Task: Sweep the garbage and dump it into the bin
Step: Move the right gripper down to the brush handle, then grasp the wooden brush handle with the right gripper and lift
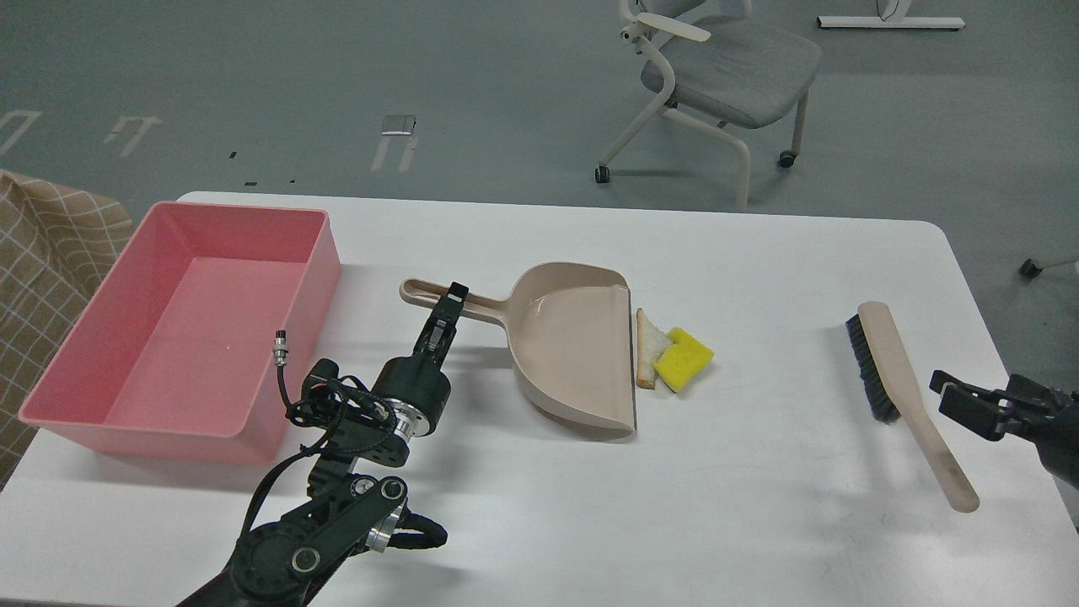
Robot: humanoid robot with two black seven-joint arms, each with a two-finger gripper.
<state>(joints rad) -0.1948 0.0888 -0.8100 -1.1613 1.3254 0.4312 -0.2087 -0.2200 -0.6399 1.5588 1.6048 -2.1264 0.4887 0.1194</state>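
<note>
The garbage lies mid-table: a yellow sponge block (684,360) and a white bread slice (647,349), touching each other just right of the mouth of the beige dustpan (573,350). The pink bin (177,324) stands at the left, nothing in it. My left gripper (453,302) sits on the dustpan's handle (421,292), its fingers closed around it. My right gripper (940,393) comes in from the right edge, open and empty, just right of the beige brush (898,371), whose handle points toward the front right.
The white table (759,523) has its right edge close beside the brush. A grey wheeled chair (725,67) stands on the floor beyond the table. A checked cloth (42,244) shows at the far left.
</note>
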